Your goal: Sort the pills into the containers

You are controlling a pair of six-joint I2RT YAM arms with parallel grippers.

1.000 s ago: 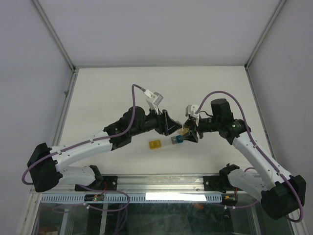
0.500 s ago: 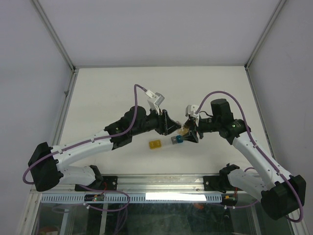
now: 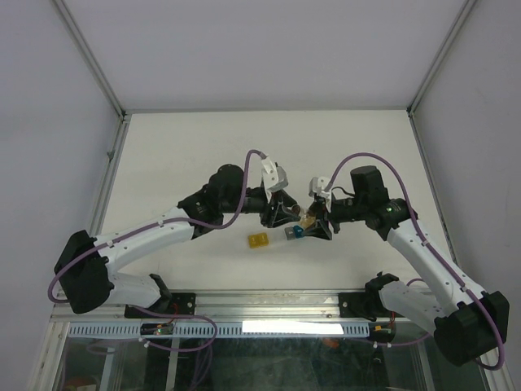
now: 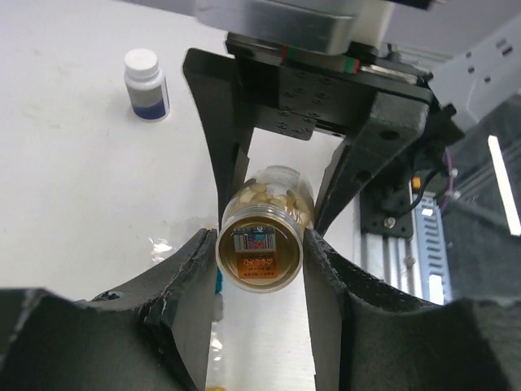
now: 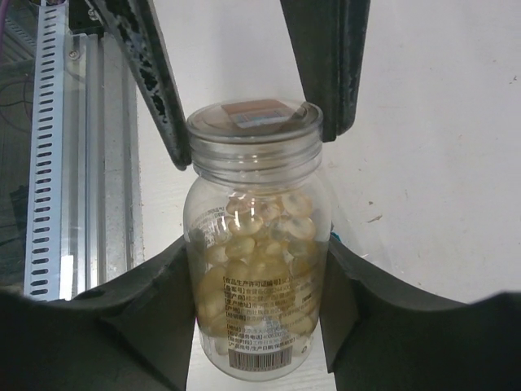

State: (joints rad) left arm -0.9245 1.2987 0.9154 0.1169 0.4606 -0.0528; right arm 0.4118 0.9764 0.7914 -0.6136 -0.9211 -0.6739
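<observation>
My right gripper [image 3: 317, 225] [image 5: 259, 277] is shut on a round clear vial [image 5: 259, 269] full of tan-orange pills [image 5: 269, 232] and holds it above the table. My left gripper [image 3: 293, 218] [image 4: 260, 248] faces it, its two fingers [image 5: 167, 122] pressed on either side of the vial's clear lid [image 4: 259, 254] [image 5: 254, 122]. The containers lie below as a short strip: a yellow one [image 3: 260, 240], a clear one [image 3: 286, 236] and a blue one [image 3: 298, 232]. I see no loose pills.
A small white bottle with a blue label and a white cap [image 4: 146, 84] stands on the white table [image 3: 179, 155], seen only in the left wrist view. A metal rail [image 3: 269, 305] runs along the near edge.
My left wrist has turned and closed its fingers onto the vial's lid. My right arm and the vial have stayed in place.
</observation>
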